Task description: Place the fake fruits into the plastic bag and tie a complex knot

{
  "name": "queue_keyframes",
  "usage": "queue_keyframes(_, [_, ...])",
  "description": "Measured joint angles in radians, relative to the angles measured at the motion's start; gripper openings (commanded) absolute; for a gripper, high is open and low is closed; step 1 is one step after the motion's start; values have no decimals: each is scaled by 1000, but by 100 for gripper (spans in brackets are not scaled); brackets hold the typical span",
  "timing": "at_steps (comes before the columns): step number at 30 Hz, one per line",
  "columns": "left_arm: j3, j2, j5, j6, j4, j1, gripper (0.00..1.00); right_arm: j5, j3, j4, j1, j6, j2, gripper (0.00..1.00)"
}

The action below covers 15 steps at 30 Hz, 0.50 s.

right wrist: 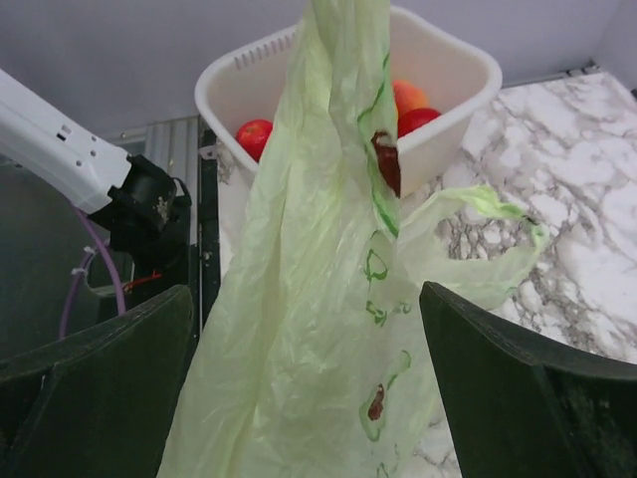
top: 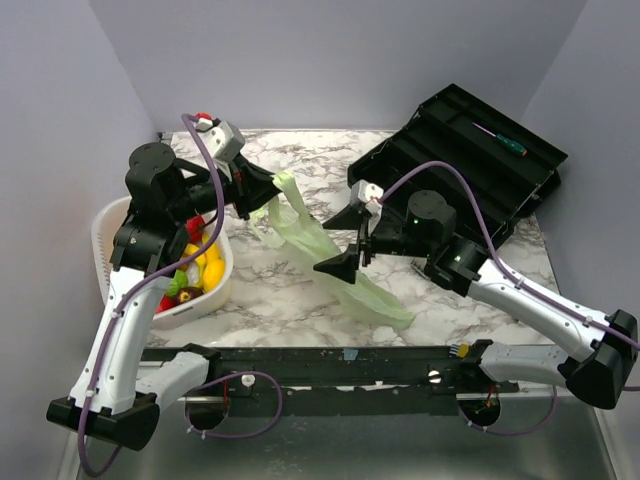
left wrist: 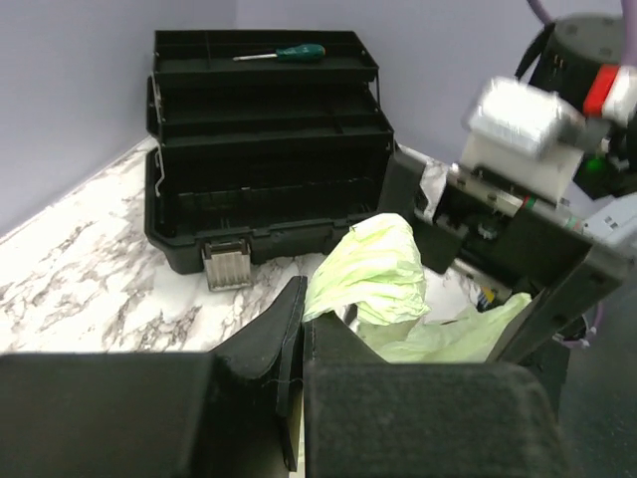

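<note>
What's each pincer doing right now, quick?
Left pincer: closed, pinching the plastic bag.
Right pincer: open, jaws either side of the plastic bag, holding nothing.

In the top view the basket sits at the left of the table with the fruits in it, and the toolbox stands at the upper right, a screwdriver on it. The bag runs across the centre between them, its upper end at the left gripper, its middle between the fingers of the right gripper.
</note>
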Motion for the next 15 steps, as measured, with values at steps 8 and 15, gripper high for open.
queue_keyframes(8, [153,52,-40,-53,-8,25,0,134,-100,8,14,-84,21,1])
queue_keyframes(15, [198,36,160,-108,17,37,7,310,-174,227,15,-213,-33,1])
